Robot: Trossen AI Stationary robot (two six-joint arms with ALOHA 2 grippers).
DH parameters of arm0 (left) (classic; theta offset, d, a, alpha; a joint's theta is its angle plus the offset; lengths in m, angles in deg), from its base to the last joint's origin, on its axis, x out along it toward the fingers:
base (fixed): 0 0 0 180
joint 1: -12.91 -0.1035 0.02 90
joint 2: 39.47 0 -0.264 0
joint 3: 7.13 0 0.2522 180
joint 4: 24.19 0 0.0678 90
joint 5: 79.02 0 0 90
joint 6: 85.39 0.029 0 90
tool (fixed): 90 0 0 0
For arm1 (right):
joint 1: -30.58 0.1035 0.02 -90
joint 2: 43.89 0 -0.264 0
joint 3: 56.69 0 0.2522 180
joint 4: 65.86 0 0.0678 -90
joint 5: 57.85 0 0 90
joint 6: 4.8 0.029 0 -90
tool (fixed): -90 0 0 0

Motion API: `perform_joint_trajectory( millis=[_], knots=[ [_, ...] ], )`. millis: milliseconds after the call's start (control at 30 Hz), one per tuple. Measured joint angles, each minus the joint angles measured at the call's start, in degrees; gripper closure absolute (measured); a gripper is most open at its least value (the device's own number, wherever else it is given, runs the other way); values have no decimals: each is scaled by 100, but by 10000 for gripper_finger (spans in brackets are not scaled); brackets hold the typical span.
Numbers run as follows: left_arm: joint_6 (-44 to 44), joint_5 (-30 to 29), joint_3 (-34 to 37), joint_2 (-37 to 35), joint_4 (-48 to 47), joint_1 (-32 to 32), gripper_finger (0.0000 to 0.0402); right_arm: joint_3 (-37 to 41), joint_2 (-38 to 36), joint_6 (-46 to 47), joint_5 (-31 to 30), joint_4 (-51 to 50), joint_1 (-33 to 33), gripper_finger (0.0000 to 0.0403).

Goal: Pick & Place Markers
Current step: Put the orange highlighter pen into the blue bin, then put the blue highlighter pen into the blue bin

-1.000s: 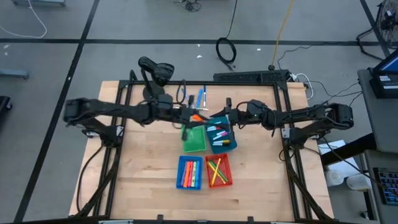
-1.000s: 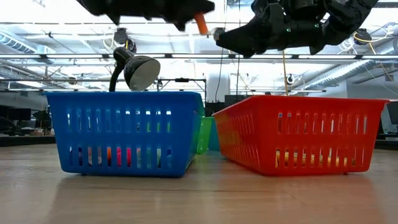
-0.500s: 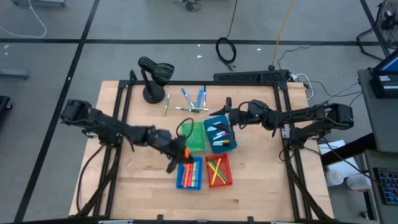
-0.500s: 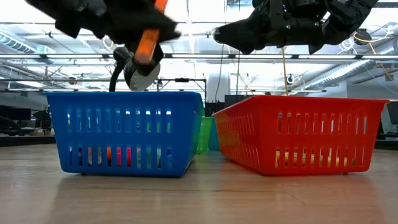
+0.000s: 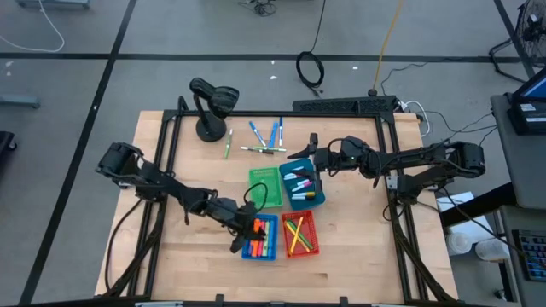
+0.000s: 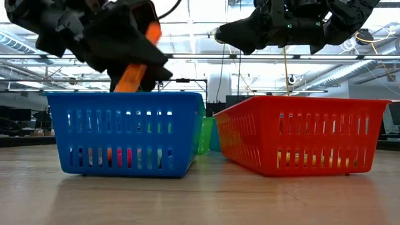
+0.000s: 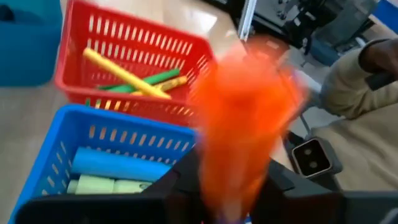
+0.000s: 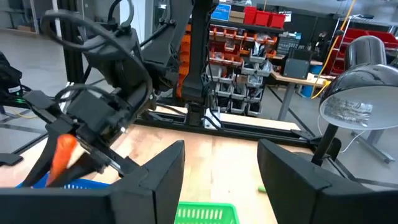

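My left gripper (image 5: 247, 228) is shut on an orange marker (image 6: 139, 62) just above the blue bin (image 5: 260, 237), which holds several orange, pink and blue markers. The red bin (image 5: 299, 234) beside it holds yellow and green markers. My right gripper (image 5: 312, 157) is open and empty above the far end of the teal bin (image 5: 303, 188), which holds white markers. The green bin (image 5: 265, 188) stands left of the teal one. Several loose blue, green and white markers (image 5: 263, 136) lie flat on the table at the far side. My left gripper pinches the orange marker (image 7: 239, 143) between its two fingers, around its middle. The rest of the marker sticks out above and below the fingers. It is tilted and lifted clear, its lower end (image 6: 124, 84) just over the blue bin's rim.
A black desk lamp (image 5: 209, 107) stands at the table's far left. The four bins sit close together in the table's middle. A person (image 7: 367, 93) shows beyond the table in the left wrist view. Bare wood lies left and right of the bins.
My left gripper has carried the orange marker from the far middle of the table, by the loose markers, toward the near edge and down, to just above the blue bin. The marker has tipped from a slant one way to a slant the other way.
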Motion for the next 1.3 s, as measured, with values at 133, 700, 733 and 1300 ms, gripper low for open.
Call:
perform_joint_trajectory(
  millis=[133,700,733,1300],
  knots=[
    [-128,26,0,58,0,-43,280,0,0,0,2,-1,0,212],
    [937,495,0,-1167,-350,-448,248,0,2,1,2,-53,0,210],
    [1102,497,0,-1338,-458,-481,248,0,2,2,2,-75,0,209],
    [4315,-432,267,-4388,-2421,-1587,248,-2224,903,325,-1768,-4455,-827,211]
  ],
)
